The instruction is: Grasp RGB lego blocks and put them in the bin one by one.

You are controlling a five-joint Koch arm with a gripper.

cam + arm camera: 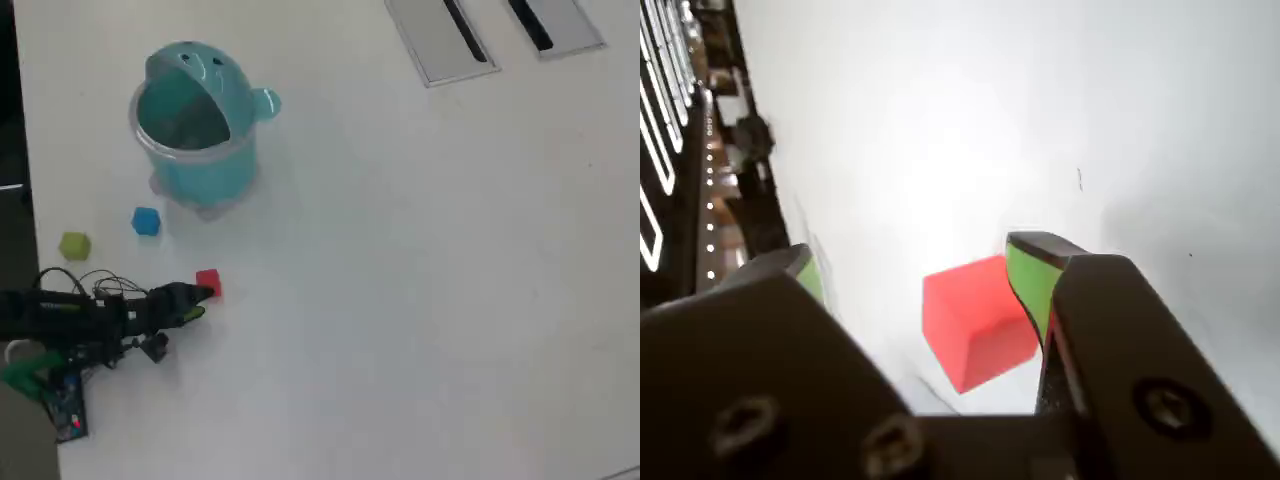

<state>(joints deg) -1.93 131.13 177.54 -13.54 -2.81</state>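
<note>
Red block (975, 320) sits between the pincer (920, 275) fingers in the wrist view: right green-padded finger (1032, 275) touching or nearly touching its side, left finger (805, 270) well clear. Pincer is open, not yet gripping.

Overhead: red block on the white tabletop (420, 280), just past the pincer tip at its 2 o'clock. Teal bin (195, 125) at 12 o'clock from the block; blue block (146, 221) at the bin's 7 o'clock, yellow-green block (74, 245) further out at 8 o'clock. None binned yet.

Handling, my read: hard plastic cube, very light, smooth faces, so it will skid if one finger pushes first. Grip two opposite flat faces, centred, not the corners.

Arm (90, 315) lies low and stretched out from the left edge toward 3 o'clock, wrist pitched down at the tabletop.
</note>
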